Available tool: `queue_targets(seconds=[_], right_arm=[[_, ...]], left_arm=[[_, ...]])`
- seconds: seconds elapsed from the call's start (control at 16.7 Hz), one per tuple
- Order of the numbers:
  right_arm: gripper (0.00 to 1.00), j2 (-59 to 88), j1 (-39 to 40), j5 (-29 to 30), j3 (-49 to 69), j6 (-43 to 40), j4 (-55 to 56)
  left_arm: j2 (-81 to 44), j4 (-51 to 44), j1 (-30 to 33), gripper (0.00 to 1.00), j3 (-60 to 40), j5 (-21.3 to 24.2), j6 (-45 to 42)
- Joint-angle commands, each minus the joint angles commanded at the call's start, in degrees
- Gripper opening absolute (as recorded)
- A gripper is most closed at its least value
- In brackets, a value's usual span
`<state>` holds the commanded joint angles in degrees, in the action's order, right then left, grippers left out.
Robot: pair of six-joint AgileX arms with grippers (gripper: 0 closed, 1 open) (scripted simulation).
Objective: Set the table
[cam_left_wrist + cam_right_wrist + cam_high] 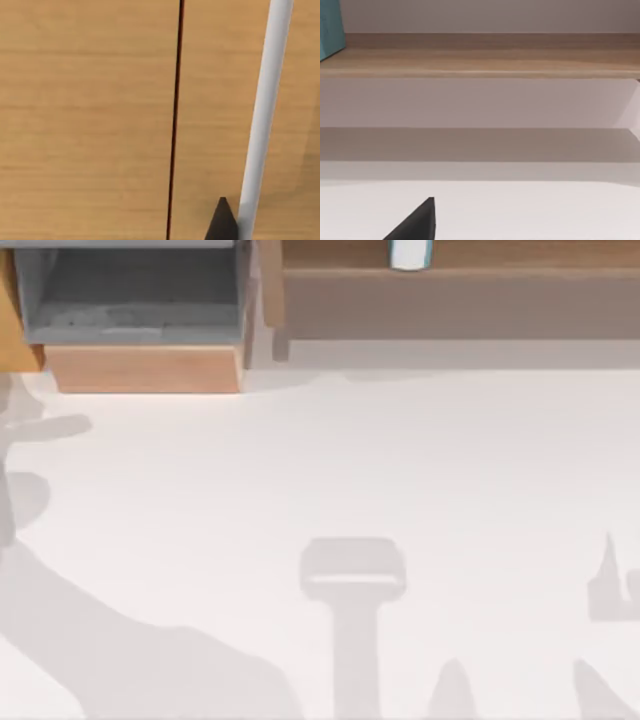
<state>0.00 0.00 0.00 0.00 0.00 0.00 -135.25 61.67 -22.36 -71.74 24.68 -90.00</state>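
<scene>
The worktop [400, 470] is a broad, plain white surface, smooth and unmarked, taking up most of the top view from below the wooden furniture down to the near edge. Soft grey shadows lie across it — a large sloping one at the lower left, a T-shaped one near the lower middle, and smaller pointed ones at the lower right.

Along the far edge, at the left, a light-wood drawer [145, 370] stands open with a grey inside. To its right runs a long light-wood shelf [460, 300], and a small white and teal box [410, 254] sits on it at the top edge of the view.

In the right wrist view the worktop [530, 210] shows as a white plane running toward the shelf [480, 60], with a teal corner of the box [331, 30] on the shelf. One dark fingertip [417, 222] of the right end effector points over the white surface; whether that end effector is released or clenched, I cannot tell.

In the left wrist view a light-wood panel [85, 120] with a thin dark seam faces the camera, crossed by a white bar [262, 125]. One dark fingertip [222, 222] of the left end effector lies just beside the bar — its state cannot be told either.
</scene>
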Motion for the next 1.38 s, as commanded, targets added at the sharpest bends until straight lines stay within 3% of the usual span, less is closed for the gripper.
queue_targets(seconds=[0.12, 0.18, 0.6, 1.38], right_arm=[[1.0, 0.0, 0.0, 0.0, 0.0, 0.0, 0.0], [1.0, 0.0, 0.0, 0.0, 0.0, 0.0, 0.0], [1.0, 0.0, 0.0, 0.0, 0.0, 0.0, 0.0], [1.0, 0.0, 0.0, 0.0, 0.0, 0.0, 0.0]], left_arm=[[0.0, 0.0, 0.0, 0.98, 0.0, 0.0, 0.0], [0.0, 0.0, 0.0, 1.0, 0.0, 0.0, 0.0], [0.0, 0.0, 0.0, 1.0, 0.0, 0.0, 0.0], [3.8, 5.1, -2.6, 1.0, 11.7, 2.4, 0.0]])
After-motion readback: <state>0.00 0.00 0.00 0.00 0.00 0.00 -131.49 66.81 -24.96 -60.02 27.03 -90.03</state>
